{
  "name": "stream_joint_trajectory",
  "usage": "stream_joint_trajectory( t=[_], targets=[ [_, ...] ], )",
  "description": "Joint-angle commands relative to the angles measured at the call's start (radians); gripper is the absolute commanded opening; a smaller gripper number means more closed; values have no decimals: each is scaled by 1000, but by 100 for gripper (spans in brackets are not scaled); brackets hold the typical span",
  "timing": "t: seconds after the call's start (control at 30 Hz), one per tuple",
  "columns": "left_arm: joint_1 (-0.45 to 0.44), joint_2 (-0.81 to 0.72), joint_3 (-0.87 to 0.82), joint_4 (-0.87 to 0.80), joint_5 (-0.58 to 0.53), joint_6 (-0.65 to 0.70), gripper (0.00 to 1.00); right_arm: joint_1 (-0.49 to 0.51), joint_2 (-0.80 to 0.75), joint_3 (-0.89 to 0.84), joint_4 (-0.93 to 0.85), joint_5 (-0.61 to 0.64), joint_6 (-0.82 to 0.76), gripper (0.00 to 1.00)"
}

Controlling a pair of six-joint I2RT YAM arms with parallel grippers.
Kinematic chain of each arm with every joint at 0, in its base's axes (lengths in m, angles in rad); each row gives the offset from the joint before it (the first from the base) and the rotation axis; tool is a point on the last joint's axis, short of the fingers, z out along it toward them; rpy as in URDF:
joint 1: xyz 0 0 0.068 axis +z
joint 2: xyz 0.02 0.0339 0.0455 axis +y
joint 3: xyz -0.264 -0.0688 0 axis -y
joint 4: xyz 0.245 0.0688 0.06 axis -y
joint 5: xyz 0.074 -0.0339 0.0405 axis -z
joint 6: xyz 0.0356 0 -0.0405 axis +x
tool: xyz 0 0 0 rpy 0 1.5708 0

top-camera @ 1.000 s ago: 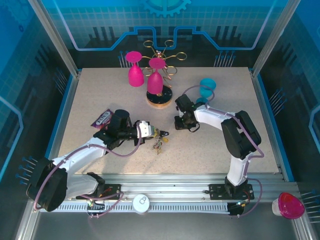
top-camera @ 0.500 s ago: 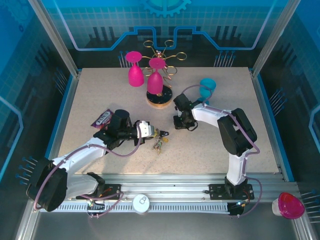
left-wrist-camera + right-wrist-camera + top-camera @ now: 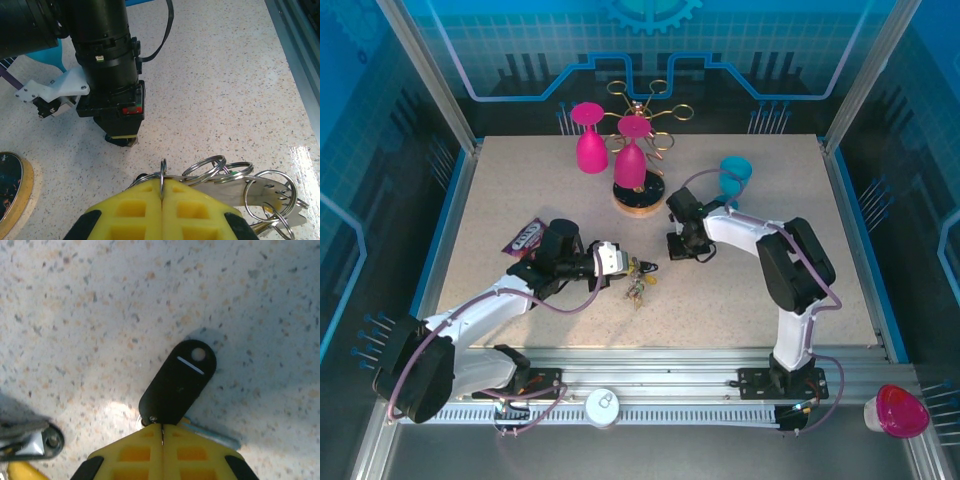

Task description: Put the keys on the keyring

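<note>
The left claw [image 3: 162,182] is clamping its yellow fingers shut on the thin grey metal keyring [image 3: 163,170], which is standing on edge between the tips. The small silver keys [image 3: 267,192] on little split rings are bunching just beside it, over the speckled beige tabletop [image 3: 760,200], midway along and nearer its near edge. The right claw [image 3: 161,426] is pressing closed at the lower end of a black oval plastic key tag [image 3: 179,382] lying flat on the tabletop. I cannot tell whether it is actually pinching the tag.
</note>
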Motion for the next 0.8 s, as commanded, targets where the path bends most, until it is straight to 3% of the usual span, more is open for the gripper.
stream_joint_trajectory(
  t=[0.0, 0.4, 0.6, 0.77],
  targets=[
    [-7, -6, -8, 8, 9, -1, 0, 35, -55, -22, -103, 50, -34, 0],
    [-11, -3, -7, 3, 4, 3, 0, 82, -23, -21, -128, 45, -48, 0],
    [-11, -3, -7, 3, 5, 4, 0, 82, -4, -15, -125, 23, -53, 12],
    [-11, -1, -7, 3, 5, 4, 0, 82, 3, -17, -123, 20, -52, 15]
  ],
)
